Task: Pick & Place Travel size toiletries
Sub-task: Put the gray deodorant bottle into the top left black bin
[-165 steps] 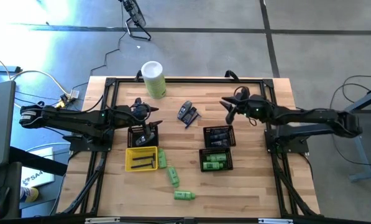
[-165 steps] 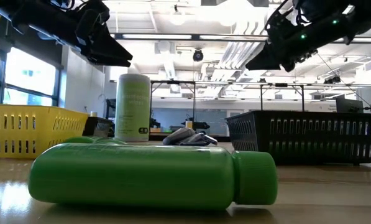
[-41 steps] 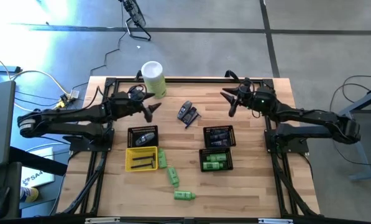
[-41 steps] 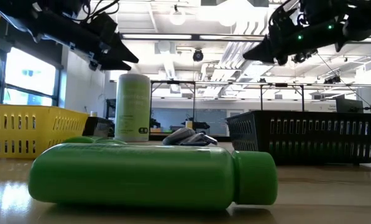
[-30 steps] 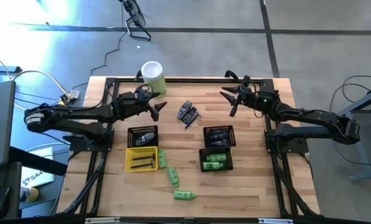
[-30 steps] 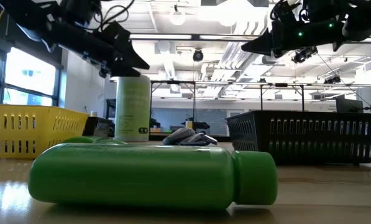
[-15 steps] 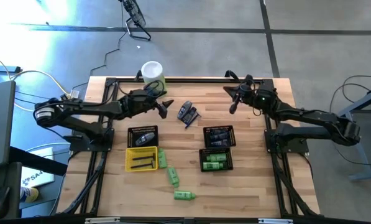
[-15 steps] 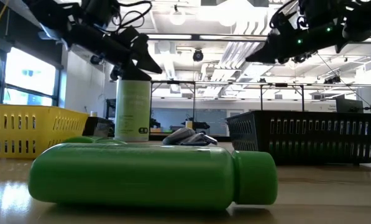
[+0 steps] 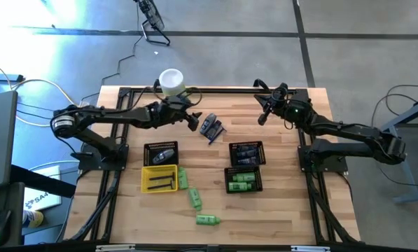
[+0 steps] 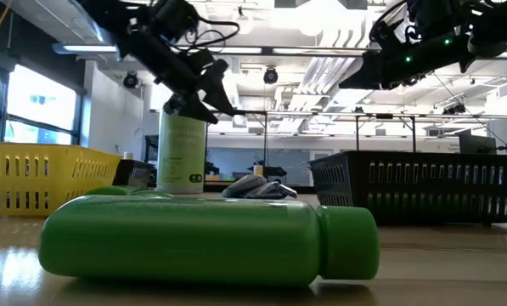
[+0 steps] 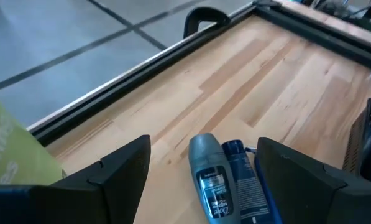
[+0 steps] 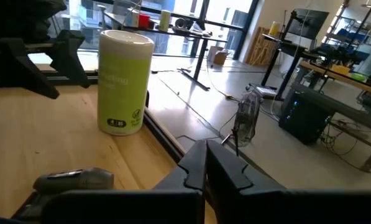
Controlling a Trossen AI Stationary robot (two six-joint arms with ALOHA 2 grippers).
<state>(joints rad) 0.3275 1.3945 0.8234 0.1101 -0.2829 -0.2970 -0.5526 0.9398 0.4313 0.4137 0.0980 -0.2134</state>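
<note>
Three dark toiletries, a grey roll-on [image 11: 210, 177], a blue tube and a blue razor, lie side by side on the wood at mid-table [image 9: 211, 128]. My left gripper [image 9: 193, 120] [image 11: 204, 180] hovers open just left of them, above the table, beside the tall pale-green canister [image 9: 171, 82]. Three green bottles [image 9: 183, 178] [image 9: 194, 199] [image 9: 207, 220] lie nearer the front edge; one fills the low view [image 10: 211, 238]. My right gripper [image 9: 262, 113] [image 12: 207, 168] is shut and empty, high near the far right.
A black basket [image 9: 161, 154] and a yellow tray [image 9: 158, 178] stand left of centre. Two black baskets [image 9: 246, 154] [image 9: 243, 180] on the right hold dark and green items. A black frame [image 9: 216, 89] runs round the table's edges.
My left gripper has travelled toward the table's right, past the canister and up to the dark toiletries, staying open and tipping a little. My right gripper has shut on nothing and swung slightly where it hangs.
</note>
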